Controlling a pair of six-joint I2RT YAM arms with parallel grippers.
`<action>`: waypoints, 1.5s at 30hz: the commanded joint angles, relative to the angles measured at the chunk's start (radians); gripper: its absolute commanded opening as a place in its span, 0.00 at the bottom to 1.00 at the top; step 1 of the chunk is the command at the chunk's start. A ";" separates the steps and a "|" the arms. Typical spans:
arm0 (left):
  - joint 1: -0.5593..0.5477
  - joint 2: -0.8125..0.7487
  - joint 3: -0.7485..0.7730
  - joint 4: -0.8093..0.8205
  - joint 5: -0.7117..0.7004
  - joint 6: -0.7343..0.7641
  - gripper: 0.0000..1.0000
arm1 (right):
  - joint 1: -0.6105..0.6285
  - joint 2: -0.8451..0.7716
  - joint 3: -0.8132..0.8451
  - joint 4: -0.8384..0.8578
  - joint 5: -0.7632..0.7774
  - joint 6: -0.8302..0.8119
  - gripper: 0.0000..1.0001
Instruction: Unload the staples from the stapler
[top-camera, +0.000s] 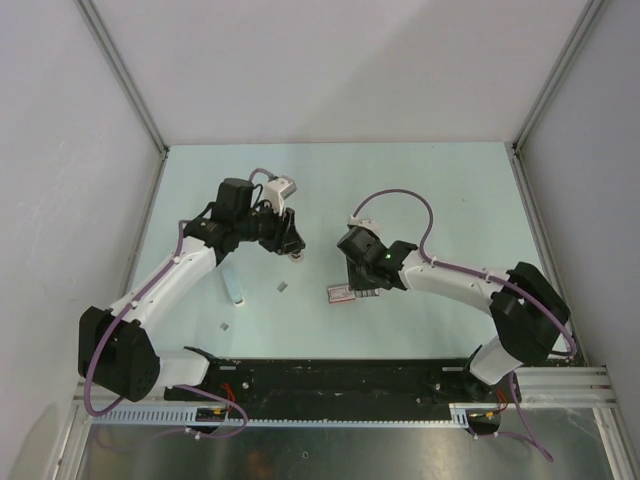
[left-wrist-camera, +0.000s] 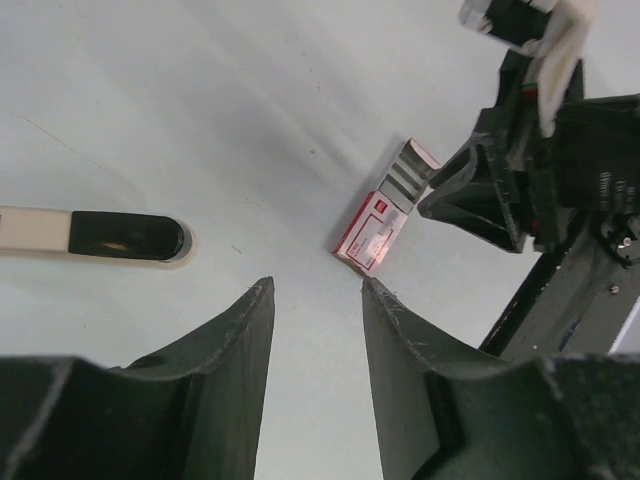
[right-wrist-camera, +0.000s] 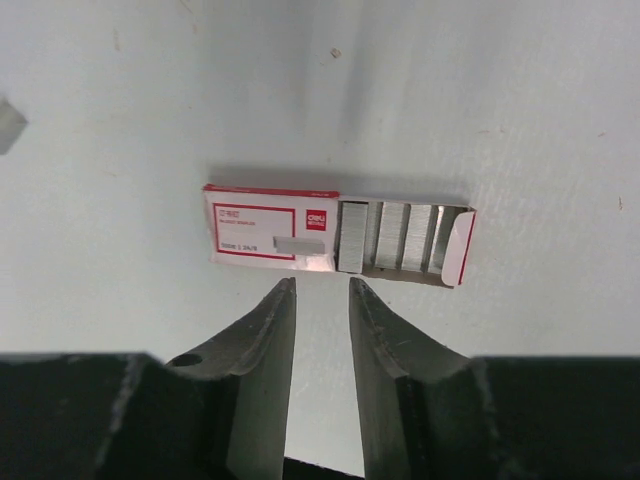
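Left wrist view: stapler (left-wrist-camera: 110, 236) lies flat, left of left claw (left-wrist-camera: 317, 290), apart from it. Left claw partly open, empty. Right claw (right-wrist-camera: 321, 288) narrowly open, empty, beside staple box (right-wrist-camera: 335, 235).

A pale mint table (top-camera: 450, 190) sits enclosed by plain grey-white walls (top-camera: 340, 60) under even light.
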 joint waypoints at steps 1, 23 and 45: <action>-0.010 0.012 0.006 -0.014 -0.067 0.107 0.46 | 0.009 -0.058 0.033 0.057 0.002 -0.015 0.34; -0.110 0.237 -0.149 -0.074 -0.454 0.152 0.41 | -0.034 -0.219 -0.177 0.206 0.019 0.020 0.52; -0.163 0.355 -0.094 -0.073 -0.438 0.139 0.43 | -0.051 -0.211 -0.180 0.233 -0.019 0.021 0.53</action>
